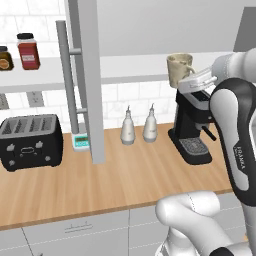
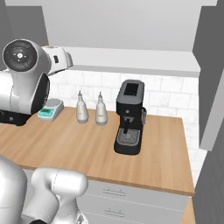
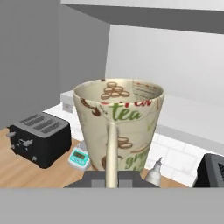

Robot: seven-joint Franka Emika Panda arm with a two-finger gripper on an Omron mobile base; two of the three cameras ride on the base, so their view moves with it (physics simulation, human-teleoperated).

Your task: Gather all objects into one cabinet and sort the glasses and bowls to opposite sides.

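A beige speckled mug (image 3: 118, 124) with "tea" lettering stands upright in front of the hand camera, its handle facing the lens. My gripper (image 3: 111, 178) is shut on that handle near its base. From the left base view the mug (image 1: 179, 67) hangs at the level of the cabinet's pale shelf board (image 1: 130, 74), with my gripper (image 1: 189, 79) just right of and below it. The cabinet's grey back wall (image 3: 175, 57) and shelf board (image 3: 192, 114) lie behind the mug. The same shelf board (image 2: 135, 59) appears bare. The bowls are out of view.
On the wooden counter (image 1: 130, 175) stand a black toaster (image 1: 31, 141), a small scale (image 1: 80, 142), two white bottles (image 1: 128, 128) and a black coffee machine (image 1: 192, 131). A grey upright panel (image 1: 90, 75) divides the cabinet from the shelf holding dark-lidded jars (image 1: 28, 50).
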